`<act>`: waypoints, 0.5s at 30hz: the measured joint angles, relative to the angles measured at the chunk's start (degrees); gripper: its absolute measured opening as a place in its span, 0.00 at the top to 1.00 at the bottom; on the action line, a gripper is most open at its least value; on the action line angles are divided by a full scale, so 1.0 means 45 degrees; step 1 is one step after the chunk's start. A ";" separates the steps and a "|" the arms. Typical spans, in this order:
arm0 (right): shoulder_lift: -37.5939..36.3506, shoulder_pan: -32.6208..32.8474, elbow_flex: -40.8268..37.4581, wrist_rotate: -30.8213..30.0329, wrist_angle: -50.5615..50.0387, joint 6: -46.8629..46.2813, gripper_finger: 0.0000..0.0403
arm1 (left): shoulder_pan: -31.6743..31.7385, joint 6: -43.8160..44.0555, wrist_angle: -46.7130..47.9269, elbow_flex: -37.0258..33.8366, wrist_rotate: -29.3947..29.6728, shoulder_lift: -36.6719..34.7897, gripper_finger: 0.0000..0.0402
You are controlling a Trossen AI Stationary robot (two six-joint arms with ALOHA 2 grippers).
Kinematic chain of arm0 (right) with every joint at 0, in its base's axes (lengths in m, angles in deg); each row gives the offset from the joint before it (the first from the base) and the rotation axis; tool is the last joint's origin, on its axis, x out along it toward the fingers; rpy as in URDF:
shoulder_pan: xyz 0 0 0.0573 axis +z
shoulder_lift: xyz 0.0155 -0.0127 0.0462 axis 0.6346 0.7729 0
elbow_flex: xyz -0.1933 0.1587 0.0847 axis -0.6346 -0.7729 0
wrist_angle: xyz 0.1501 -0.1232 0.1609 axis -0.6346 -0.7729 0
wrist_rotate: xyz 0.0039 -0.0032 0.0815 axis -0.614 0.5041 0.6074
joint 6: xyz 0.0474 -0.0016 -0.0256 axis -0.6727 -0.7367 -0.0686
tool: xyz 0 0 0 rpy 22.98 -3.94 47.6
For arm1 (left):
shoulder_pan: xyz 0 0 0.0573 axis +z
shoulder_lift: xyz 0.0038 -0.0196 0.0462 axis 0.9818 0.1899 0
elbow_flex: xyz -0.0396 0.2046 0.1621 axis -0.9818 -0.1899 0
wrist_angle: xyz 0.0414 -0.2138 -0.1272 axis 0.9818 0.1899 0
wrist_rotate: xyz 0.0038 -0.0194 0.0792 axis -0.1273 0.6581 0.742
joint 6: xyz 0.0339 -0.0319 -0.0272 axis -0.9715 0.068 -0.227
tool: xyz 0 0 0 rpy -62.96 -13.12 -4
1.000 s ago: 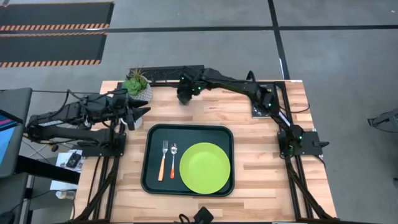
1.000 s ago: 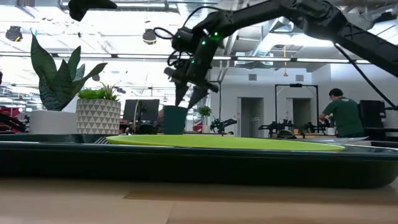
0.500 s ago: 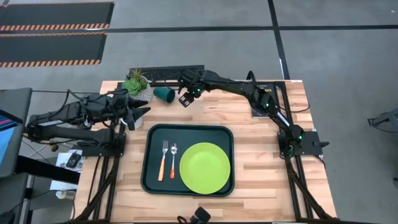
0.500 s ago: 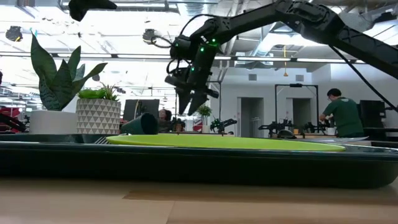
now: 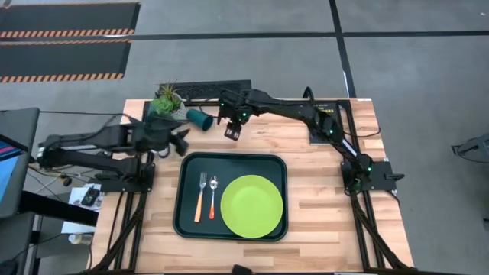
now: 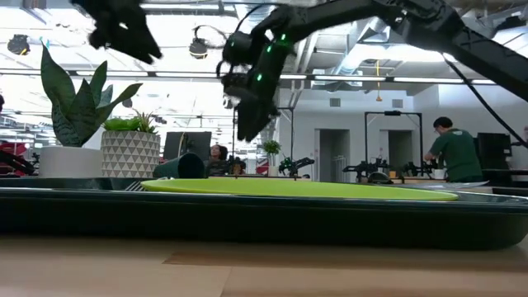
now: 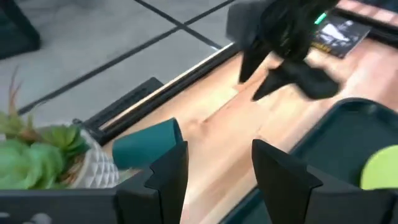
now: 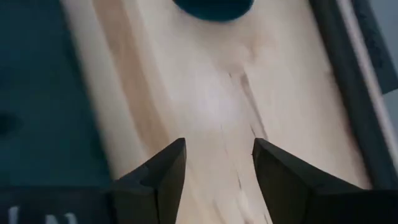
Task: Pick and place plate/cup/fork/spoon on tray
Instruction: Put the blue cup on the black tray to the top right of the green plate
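**Three on the tray, cup on its side**

The plate (image 5: 251, 205), fork (image 5: 201, 195) and spoon (image 5: 212, 195) lie on the tray (image 5: 188, 166). The cup (image 5: 200, 118) lies tipped over on the counter (image 5: 321, 198), beside the potted plant (image 5: 167, 104) near the far edge. The right gripper (image 5: 232, 131) hovers just beside it, spread and empty. The left gripper (image 5: 181, 142) is near, spread too. Bare counter separates cup and tray.

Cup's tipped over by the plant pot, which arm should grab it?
Probably left. The left gripper is open, close to the cup and faces it in its wrist view. The right gripper, also open, points at bare table.
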 joint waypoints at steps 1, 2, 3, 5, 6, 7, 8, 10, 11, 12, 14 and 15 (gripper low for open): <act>-0.0219 0.0054 0.0074 0.0015 -0.0295 -0.0025 0.47 | 0.0003 0.0001 -0.0345 0.0000 0.0180 0.0488 0.58; -0.0605 0.0083 0.0102 0.0013 -0.0601 -0.0190 0.47 | 0.0052 -0.0003 -0.0775 0.0006 0.0422 0.0968 0.58; -0.1055 0.0105 0.0114 -0.0001 -0.1020 -0.0434 0.46 | 0.0136 -0.0010 -0.1290 0.0012 0.0595 0.1489 0.58; -0.1957 0.0127 0.0188 -0.0014 -0.1652 -0.0924 0.46 | 0.0390 -0.0056 -0.2121 0.0019 0.0927 0.2620 0.58; -0.2339 0.0131 0.0190 -0.0028 -0.2010 -0.1103 0.46 | 0.0582 -0.0068 -0.2351 0.0015 0.0995 0.3086 0.58; -0.2713 0.0131 0.0182 -0.0047 -0.2400 -0.1241 0.46 | 0.0803 -0.0191 -0.2532 0.0015 0.1019 0.3575 0.58; -0.3067 0.0138 0.0159 -0.0058 -0.2763 -0.1342 0.46 | 0.1061 -0.0410 -0.2953 0.0027 0.0993 0.4066 0.58; -0.3860 0.0189 0.0146 -0.0089 -0.3249 -0.1589 0.46 | 0.1577 -0.0779 -0.3309 0.0030 0.0599 0.4961 0.58; -0.4330 0.0210 0.0146 -0.0144 -0.3425 -0.1718 0.46 | 0.1804 -0.1007 -0.3534 0.0023 0.0469 0.5431 0.58; -0.4835 0.0233 0.0155 -0.0212 -0.3552 -0.1859 0.47 | 0.2013 -0.1193 -0.3864 0.0054 0.0291 0.5881 0.58; -0.5661 0.0332 0.0164 -0.0449 -0.3803 -0.2168 0.47 | 0.2387 -0.1532 -0.3918 0.0180 0.0370 0.6697 0.58; -0.5962 0.0419 0.0160 -0.0655 -0.3775 -0.2303 0.47 | 0.2600 -0.1672 -0.4034 0.0262 0.0384 0.7075 0.58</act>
